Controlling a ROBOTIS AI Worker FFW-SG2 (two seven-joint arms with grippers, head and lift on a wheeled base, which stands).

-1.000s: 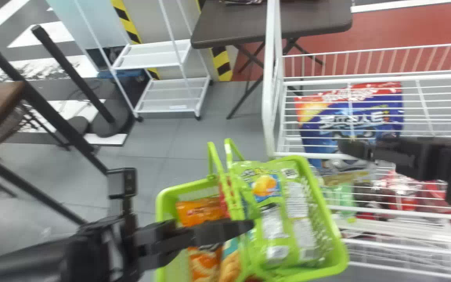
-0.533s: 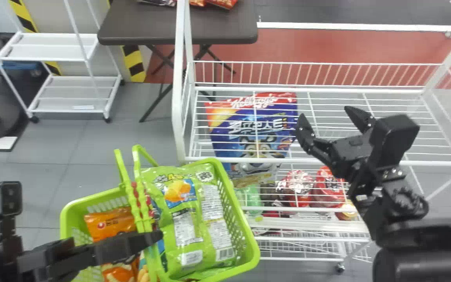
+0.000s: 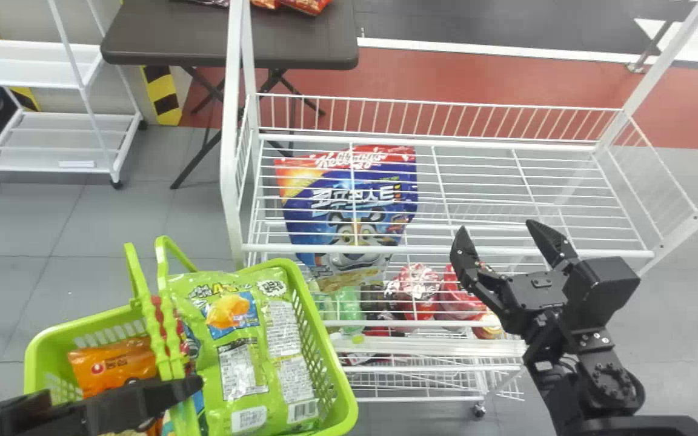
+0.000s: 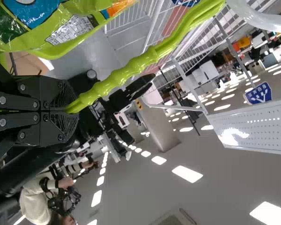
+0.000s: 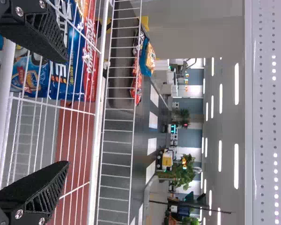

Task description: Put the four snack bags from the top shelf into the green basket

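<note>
The green basket [image 3: 325, 363] hangs at the lower left of the head view, with my left gripper [image 3: 194, 387] at its handles. In the left wrist view my left gripper [image 4: 68, 111] is shut on the basket handle [image 4: 131, 68]. Large green snack bags [image 3: 237, 351] and an orange bag [image 3: 113, 366] lie inside the basket. To the right, my right gripper [image 3: 497, 229] stands open near the front rail of the rack's top shelf [image 3: 482, 181]. Nothing is between its fingers; in the right wrist view my right gripper [image 5: 63, 112] points over the shelf wires.
Beneath the top wires stands a blue and red cereal bag [image 3: 349, 200], with red packs [image 3: 418, 290] and a green one [image 3: 349, 309] lower down. The rack's left post [image 3: 231, 133] rises beside the basket. Behind are a dark table [image 3: 228, 36] and a white cart [image 3: 58, 142].
The head view has swung right, so rack and basket sit further left in it. My right gripper has turned to point forward and drawn back toward the shelf's front rail.
</note>
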